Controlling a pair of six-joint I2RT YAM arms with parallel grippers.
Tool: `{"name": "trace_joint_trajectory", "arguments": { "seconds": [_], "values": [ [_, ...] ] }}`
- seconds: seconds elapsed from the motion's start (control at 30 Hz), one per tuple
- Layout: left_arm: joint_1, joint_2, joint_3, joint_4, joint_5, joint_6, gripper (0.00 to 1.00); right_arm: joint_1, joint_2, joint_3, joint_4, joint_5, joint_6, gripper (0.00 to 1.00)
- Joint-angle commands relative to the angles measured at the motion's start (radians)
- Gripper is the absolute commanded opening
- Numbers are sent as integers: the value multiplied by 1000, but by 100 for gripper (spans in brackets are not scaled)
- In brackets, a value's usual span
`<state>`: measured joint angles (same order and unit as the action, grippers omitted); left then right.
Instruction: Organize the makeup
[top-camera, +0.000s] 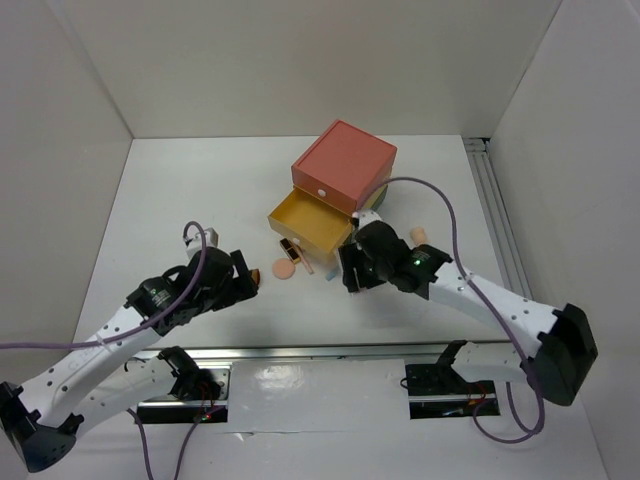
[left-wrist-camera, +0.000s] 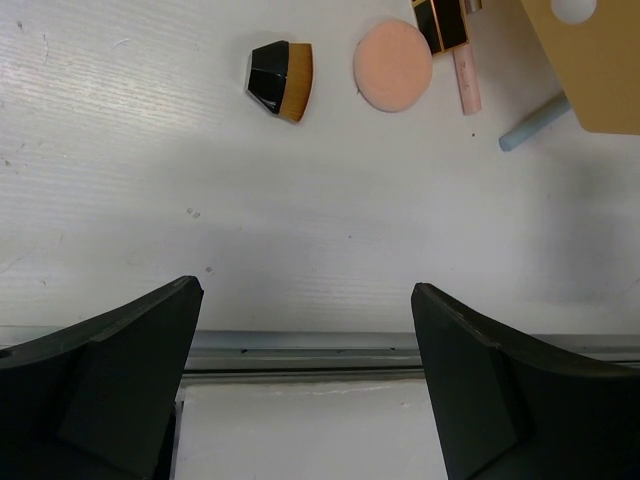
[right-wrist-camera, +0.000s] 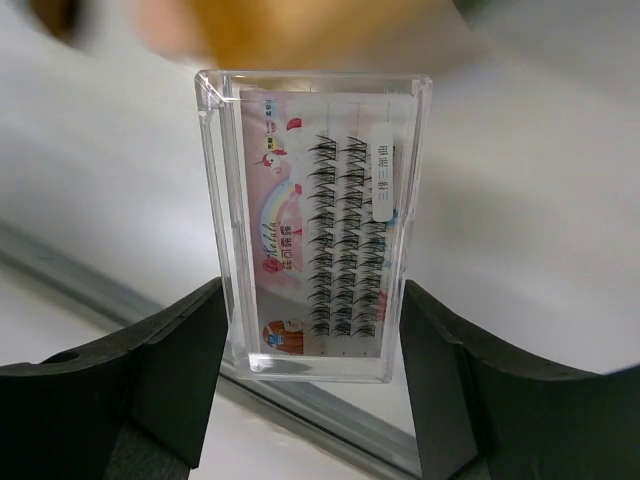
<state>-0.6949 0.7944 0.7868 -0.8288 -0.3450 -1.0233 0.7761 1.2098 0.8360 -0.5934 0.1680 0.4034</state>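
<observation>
We see the right gripper (right-wrist-camera: 312, 300) clamped on both long sides of the clear lash pack (right-wrist-camera: 315, 215), which is already up in the air beside the open yellow drawer (top-camera: 310, 222). The left gripper (left-wrist-camera: 305, 295) is spread wide and empty near the worktop's near edge.

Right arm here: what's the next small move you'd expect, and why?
Probably a short carry over the open drawer, to let the pack go there. The fingers of the right gripper sit against both long edges of the clear lash pack, so it looks gripped, and the yellow drawer stands open close by to receive it. The left gripper is open, holding nothing.
</observation>
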Motion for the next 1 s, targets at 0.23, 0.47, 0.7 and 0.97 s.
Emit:
{"name": "trace_joint_trajectory", "arguments": {
  "seconds": [0.23, 0.47, 0.7, 0.97],
  "values": [
    [6, -14, -20, 34, 3, -14, 100, 115, 212, 477, 112, -73, -394, 27],
    [6, 5, -29, 34, 3, -46, 100, 115, 499, 715, 121, 166, -523, 27],
    [6, 92, -29, 43, -6, -78, 100, 106, 579, 724, 142, 237, -545, 34],
    [6, 169, -6, 66, -6, -78, 100, 97, 580, 724, 130, 286, -564, 57]
  ]
}}
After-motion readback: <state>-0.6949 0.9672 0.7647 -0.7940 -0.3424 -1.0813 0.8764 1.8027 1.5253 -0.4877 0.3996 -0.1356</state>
